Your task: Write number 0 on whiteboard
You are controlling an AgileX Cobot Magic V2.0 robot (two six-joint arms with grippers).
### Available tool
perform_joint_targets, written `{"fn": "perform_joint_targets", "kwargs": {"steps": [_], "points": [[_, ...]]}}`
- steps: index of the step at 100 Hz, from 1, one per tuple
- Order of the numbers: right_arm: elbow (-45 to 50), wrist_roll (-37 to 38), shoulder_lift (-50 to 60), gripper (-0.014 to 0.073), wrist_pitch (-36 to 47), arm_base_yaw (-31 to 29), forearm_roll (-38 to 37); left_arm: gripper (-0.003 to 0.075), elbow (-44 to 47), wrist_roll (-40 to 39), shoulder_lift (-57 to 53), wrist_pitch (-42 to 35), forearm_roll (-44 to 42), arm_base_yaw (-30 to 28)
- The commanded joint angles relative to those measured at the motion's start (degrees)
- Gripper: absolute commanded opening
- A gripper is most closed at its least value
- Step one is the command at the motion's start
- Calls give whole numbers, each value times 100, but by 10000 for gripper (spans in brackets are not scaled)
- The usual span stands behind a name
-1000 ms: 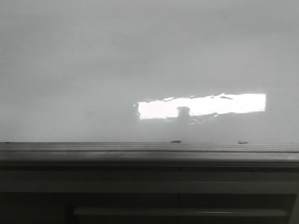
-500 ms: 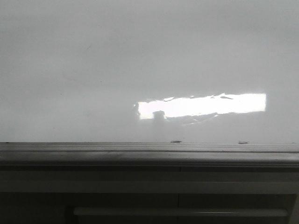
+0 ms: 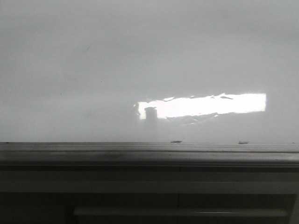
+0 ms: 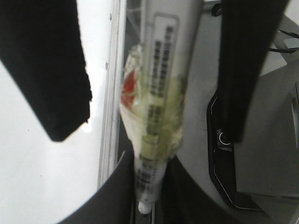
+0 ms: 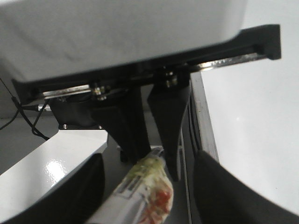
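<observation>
Large glossy white whiteboard point(image 3: 93, 70) with grey metal frame edge point(image 3: 149, 151): fills the upper part of the front view, the frame running along its lower border. Bright rectangular glare patch point(image 3: 205, 105) lies low on the surface, right of centre. Two small dark specks point(image 3: 175, 141) sit just above the frame.

White marker pen point(image 4: 159, 116), printed label, wrapped in yellowed clear tape with a red patch: held up in the left gripper.

Left gripper point(image 5: 156, 161), black: fingers point(image 5: 170, 126) pinched onto the marker near one end.

Right gripper point(image 5: 145, 186), black: fingers point(image 4: 51, 70) spread wide, one on either side of the marker; contact with the pen cannot be told.
</observation>
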State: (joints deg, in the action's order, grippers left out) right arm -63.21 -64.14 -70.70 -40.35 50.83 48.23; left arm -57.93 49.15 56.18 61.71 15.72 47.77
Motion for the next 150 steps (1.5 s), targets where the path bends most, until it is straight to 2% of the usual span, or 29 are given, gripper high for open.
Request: {"fn": "perform_joint_targets", "kwargs": {"steps": [1,52,77,111,124,132,150], "points": [[-199,-32,78,303,265,-4,28,-20,-190,-30,-91,-158,208,39],[-199,13,-132,283,227,-4,6,-20,-190,-30,-91,-73,340,39],[-199,13,-132,109,202,-4,69,-20,-190,-30,-91,-73,352,39],[-199,13,-132,78,166,-4,238,-20,-190,-53,-91,-73,362,39],[-199,13,-132,-31,162,-4,307,-13,-190,-102,-91,-164,523,39],[-199,13,-107,-71,96,-4,307,41,-190,-102,-94,-253,772,39],[-199,13,-47,-67,-94,-4,296,285,-190,-106,-325,-381,1033,39]]}}
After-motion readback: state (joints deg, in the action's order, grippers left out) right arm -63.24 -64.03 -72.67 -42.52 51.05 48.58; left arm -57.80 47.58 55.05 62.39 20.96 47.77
